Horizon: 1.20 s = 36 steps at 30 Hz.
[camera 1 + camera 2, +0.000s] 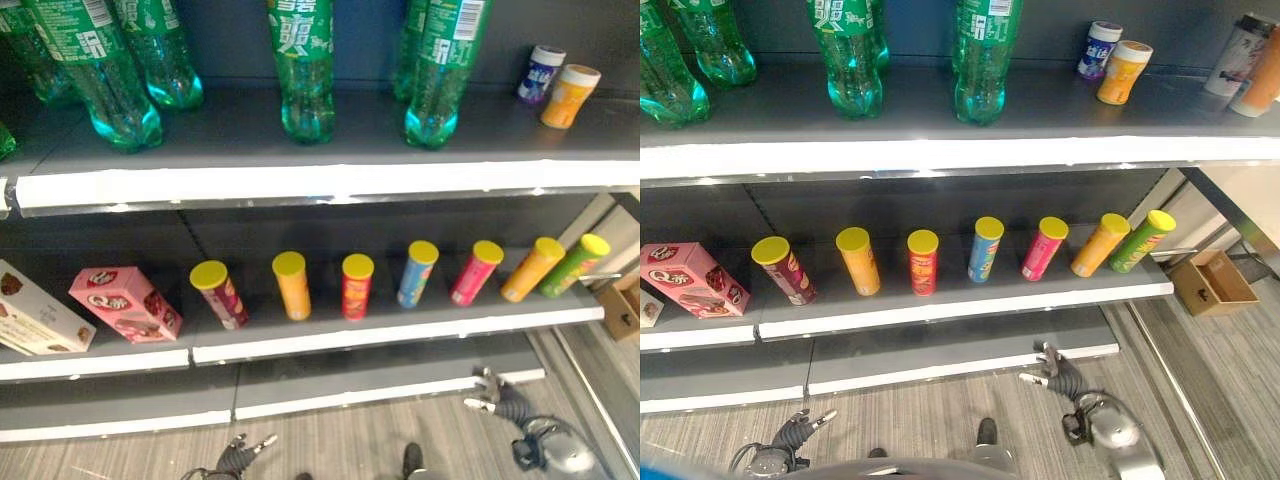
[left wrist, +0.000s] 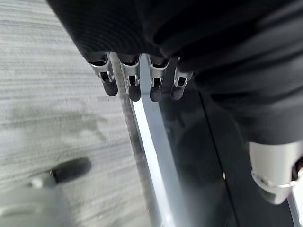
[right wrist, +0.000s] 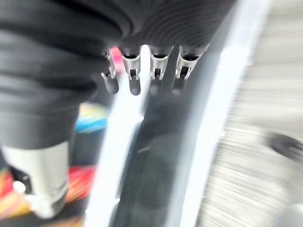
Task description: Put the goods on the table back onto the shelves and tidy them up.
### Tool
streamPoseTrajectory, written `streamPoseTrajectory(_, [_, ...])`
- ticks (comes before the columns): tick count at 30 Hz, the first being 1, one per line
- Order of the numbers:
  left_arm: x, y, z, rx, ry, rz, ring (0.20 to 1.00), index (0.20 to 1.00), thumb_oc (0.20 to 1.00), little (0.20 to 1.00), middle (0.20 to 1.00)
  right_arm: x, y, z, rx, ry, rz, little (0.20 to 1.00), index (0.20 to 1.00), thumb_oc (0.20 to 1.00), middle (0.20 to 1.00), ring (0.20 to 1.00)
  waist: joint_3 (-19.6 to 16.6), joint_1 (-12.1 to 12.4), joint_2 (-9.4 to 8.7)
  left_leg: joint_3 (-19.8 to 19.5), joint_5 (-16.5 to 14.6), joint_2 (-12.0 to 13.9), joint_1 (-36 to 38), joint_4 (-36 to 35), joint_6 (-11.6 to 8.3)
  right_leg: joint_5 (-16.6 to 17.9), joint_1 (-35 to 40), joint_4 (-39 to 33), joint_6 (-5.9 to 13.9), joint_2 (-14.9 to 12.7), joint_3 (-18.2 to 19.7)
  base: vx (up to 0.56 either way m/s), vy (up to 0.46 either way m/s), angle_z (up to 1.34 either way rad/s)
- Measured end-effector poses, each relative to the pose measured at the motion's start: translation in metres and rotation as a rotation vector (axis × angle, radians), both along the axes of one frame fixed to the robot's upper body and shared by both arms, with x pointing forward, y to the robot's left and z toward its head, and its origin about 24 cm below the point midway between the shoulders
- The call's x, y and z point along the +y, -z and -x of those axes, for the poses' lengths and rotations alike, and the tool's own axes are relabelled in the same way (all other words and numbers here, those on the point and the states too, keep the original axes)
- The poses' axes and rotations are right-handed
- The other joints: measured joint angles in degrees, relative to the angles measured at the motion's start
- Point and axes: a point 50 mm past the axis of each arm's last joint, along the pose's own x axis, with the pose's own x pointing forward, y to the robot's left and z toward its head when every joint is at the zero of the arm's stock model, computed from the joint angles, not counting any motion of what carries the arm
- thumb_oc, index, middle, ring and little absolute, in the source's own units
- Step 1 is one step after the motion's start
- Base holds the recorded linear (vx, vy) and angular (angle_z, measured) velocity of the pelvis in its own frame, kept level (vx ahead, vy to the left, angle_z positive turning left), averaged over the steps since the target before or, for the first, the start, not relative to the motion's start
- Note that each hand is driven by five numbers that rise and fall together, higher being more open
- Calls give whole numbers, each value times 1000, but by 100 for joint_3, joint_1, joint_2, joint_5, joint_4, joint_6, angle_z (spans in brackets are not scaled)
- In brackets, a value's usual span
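Observation:
Several chip cans with yellow lids stand in a row on the middle shelf (image 1: 400, 325), from a maroon can (image 1: 222, 296) to a green can (image 1: 574, 265). Left of them lie a pink snack box (image 1: 125, 303) and a white box (image 1: 35, 312). Green bottles (image 1: 303, 70) stand on the top shelf. My left hand (image 1: 240, 455) hangs low over the floor, open and holding nothing, its fingers (image 2: 134, 80) straight. My right hand (image 1: 497, 395) is by the front edge of the bottom shelf (image 1: 380, 375), open too, with straight fingers (image 3: 141, 75).
Two small tubs, one blue-white (image 1: 541, 74) and one orange (image 1: 570, 96), sit at the top shelf's right end, with more cups (image 1: 1240, 60) beyond. An open cardboard box (image 1: 1212, 282) rests on the floor to the right of the shelves. The floor is grey wood-look planking.

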Motion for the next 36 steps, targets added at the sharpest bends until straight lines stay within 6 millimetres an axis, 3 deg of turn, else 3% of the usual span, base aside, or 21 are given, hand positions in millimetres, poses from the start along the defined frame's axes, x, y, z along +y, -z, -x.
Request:
streamPoseTrajectory(2, [-1, -1, -8, -10, 18, 2, 1000, 1000, 1000, 1000, 1000, 27, 20, 25, 133, 17, -62, 1000, 1000, 1000, 1000, 1000, 142, -96, -33, 207, 10, -13, -10, 2, 14, -39, -235, 165, 53, -3, 174, -108, -64, -43])
streamPoseTrajectory(4, [1, -3, -13, -15, 45, -10, 1000, 1000, 1000, 1000, 1000, 36, 23, 24, 137, 41, -75, 1000, 1000, 1000, 1000, 1000, 278, -87, -42, 455, 25, 55, 12, 14, 20, -112, -372, 222, 86, -67, 25, -81, -90, -63])
streamPoseTrajectory(8, [-2, -5, -23, -37, 56, -6, 1000, 1000, 1000, 1000, 1000, 32, 24, 24, 144, 77, -59, 1000, 1000, 1000, 1000, 1000, 397, -67, 132, 923, 66, 470, 5, 3, 38, -137, -562, 517, 173, -286, -740, -97, -181, -62])
streamPoseTrajectory(9, [-3, -6, -25, -47, 59, -4, 1000, 1000, 1000, 1000, 1000, 26, 26, 22, 158, 89, -31, 1000, 1000, 1000, 1000, 1000, 473, 92, 308, 1281, 124, 834, 97, 33, -54, -143, -615, 876, 183, -598, -1280, -31, -323, -96])
streamPoseTrajectory(13, [1, -3, -11, -15, 37, -6, 1000, 1000, 1000, 1000, 1000, 10, 22, 19, 149, 99, 39, 1000, 1000, 1000, 1000, 1000, 458, 223, 351, 1720, 137, 1175, 336, 35, -131, -122, -461, 1100, 290, -1224, -1863, -7, -300, -95])
streamPoseTrajectory(14, [13, -5, -3, -9, 19, -29, 1000, 1000, 1000, 1000, 1000, 10, 22, 21, 148, 92, 39, 1000, 1000, 1000, 1000, 1000, 382, 269, 218, 1992, 211, 1373, 559, 54, -513, 77, -259, 1035, -42, -1300, -2403, 15, -483, -146])
streamPoseTrajectory(15, [9, -2, 3, -2, -22, -11, 1000, 1000, 1000, 1000, 1000, 5, 19, 13, 131, 81, 55, 1000, 1000, 1000, 1000, 1000, 388, 341, 401, 2225, 228, 1747, 734, 148, -683, 59, -233, 1040, 163, -923, -2579, 64, -533, -163])
streamPoseTrajectory(16, [0, -2, -1, -19, -19, 21, 1000, 1000, 1000, 1000, 1000, 1, 15, 3, 104, 76, 70, 1000, 1000, 1000, 1000, 1000, 421, 350, 648, 2400, 391, 2058, 726, 370, -603, 4, -347, 1151, -210, -656, -2806, 45, -260, -131])
streamPoseTrajectory(18, [-11, 0, -5, -33, -29, 54, 1000, 1000, 1000, 1000, 1000, -3, 8, -8, 64, 59, 83, 1000, 1000, 1000, 1000, 1000, 453, 313, 675, 2281, 656, 2350, 463, 980, -391, -194, -440, 1192, -353, -451, -2634, 96, -335, -80])
streamPoseTrajectory(19, [-22, 0, -14, -62, -38, 87, 1000, 1000, 1000, 1000, 1000, -10, 4, -9, 46, 51, 100, 1000, 1000, 1000, 1000, 1000, 428, 276, 689, 1950, 447, 2263, 377, 1043, -832, -389, -461, 1218, -436, -386, -2474, 162, -594, -52])
streamPoseTrajectory(20, [-31, -1, -24, -90, -41, 113, 1000, 1000, 1000, 1000, 1000, -21, 2, -9, 50, 55, 131, 1000, 1000, 1000, 1000, 1000, 378, 173, 804, 1816, 781, 2039, 339, 846, -924, -578, -458, 1376, -373, -227, -2429, 138, -537, -38])
streamPoseTrajectory(21, [-31, -2, -26, -99, -40, 113, 1000, 1000, 1000, 1000, 1000, -23, 2, -6, 54, 56, 136, 1000, 1000, 1000, 1000, 1000, 252, 100, 918, 2184, 832, 2310, 337, 881, -954, -728, -448, 1400, -368, 1, -2468, 98, -423, -18])
streamPoseTrajectory(23, [-20, -7, -30, -123, -32, 83, 1000, 1000, 1000, 1000, 1000, -20, 1, -3, 43, 50, 125, 1000, 1000, 1000, 1000, 1000, 88, 66, 888, 2101, 1281, 2671, 388, 891, -804, -878, -455, 1422, -588, 412, -2414, 79, -311, -40])
streamPoseTrajectory(25, [-15, -9, -34, -134, -33, 72, 1000, 1000, 1000, 1000, 1000, -24, -1, -2, 30, 59, 135, 1000, 1000, 1000, 1000, 1000, 63, -25, 834, 1971, 1841, 2914, 389, 1050, -864, -945, -428, 1312, -769, 754, -2340, 136, -475, -61])
streamPoseTrajectory(27, [-10, -8, -28, -127, -76, 68, 1000, 1000, 1000, 1000, 1000, -27, -2, -1, 22, 65, 148, 1000, 1000, 1000, 1000, 1000, 14, 33, 717, 1577, 2509, 3160, 280, 1590, -334, -1114, -367, 1265, -1003, 1045, -2071, 131, -385, -97])
streamPoseTrajectory(28, [-8, -7, -23, -121, -105, 70, 1000, 1000, 1000, 1000, 1000, -26, -3, -5, 15, 60, 155, 1000, 1000, 1000, 1000, 1000, -7, 60, 612, 1182, 2656, 3164, 152, 2027, -148, -1109, -276, 1117, -1158, 1177, -1814, 99, -240, -145])
streamPoseTrajectory(29, [-9, -6, -17, -110, -109, 73, 1000, 1000, 1000, 1000, 1000, -22, -4, -14, 2, 24, 171, 1000, 1000, 1000, 1000, 1000, 20, 187, 439, 168, 1624, 2545, 67, 2338, -855, -1101, -235, 920, -1396, 1186, -1245, 52, -103, -171])
streamPoseTrajectory(30, [-10, -4, -14, -98, -105, 76, 1000, 1000, 1000, 1000, 1000, -20, -7, -21, -16, -7, 185, 1000, 1000, 1000, 1000, 1000, 86, 237, 314, -244, 740, 2009, -67, 2367, -1011, -891, -80, 613, -1372, 1135, -1062, 50, -118, -145])
streamPoseTrajectory(31, [-12, -6, -21, -113, -98, 81, 1000, 1000, 1000, 1000, 1000, -20, -7, -21, -20, -9, 188, 1000, 1000, 1000, 1000, 1000, 123, 217, 275, -248, 468, 1810, -343, 2360, -1062, -779, 73, 401, -1321, 1172, -1091, 95, -174, -66])
streamPoseTrajectory(33, [-15, -9, -30, -151, -92, 89, 1000, 1000, 1000, 1000, 1000, -23, -2, -9, 25, -4, 197, 1000, 1000, 1000, 1000, 1000, 169, 171, 276, -248, 402, 1694, -826, 2220, -1034, -840, 352, 186, -1370, 1369, -1117, 117, -180, -13])
streamPoseTrajectory(36, [-16, -8, -30, -142, -76, 79, 1000, 1000, 1000, 1000, 1000, -13, -3, -24, -6, -19, 187, 1000, 1000, 1000, 1000, 1000, 234, 497, 148, -599, 255, 783, -1147, 1043, -953, -887, 505, -77, -1453, 1354, -552, 119, -89, -87])
